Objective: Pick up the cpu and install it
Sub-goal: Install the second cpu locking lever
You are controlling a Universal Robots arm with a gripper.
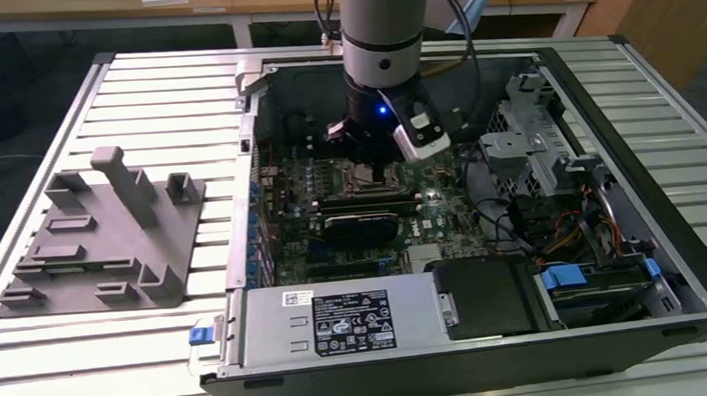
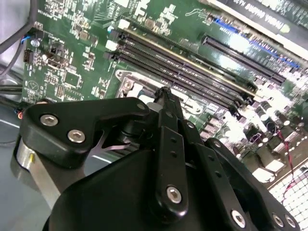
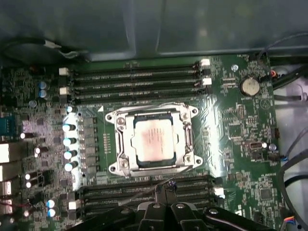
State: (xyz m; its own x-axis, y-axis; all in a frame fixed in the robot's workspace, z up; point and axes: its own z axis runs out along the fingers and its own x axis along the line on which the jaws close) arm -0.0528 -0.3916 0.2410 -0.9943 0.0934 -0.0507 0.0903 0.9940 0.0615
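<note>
While cpu point(image 3: 153, 139) sits seated in socket frame point(image 3: 120, 144) — hand point(image 3: 163, 185) just beside, empty, fingers together.

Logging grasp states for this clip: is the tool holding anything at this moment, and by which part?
Nothing appears held. The cpu lies in its socket on the motherboard, apart from the tool, which hangs above the board.

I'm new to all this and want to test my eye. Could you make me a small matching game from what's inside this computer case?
Things:
1. cpu
2. coin battery
3. claw
4. memory slots

Descriptions:
A. long, dark, empty rows
B. small round silver disc on the green board
C. black linkage hovering over the board
D. shiny square lying in the metal socket frame

Pairs: 1-D, 2-B, 3-C, 4-A
</note>
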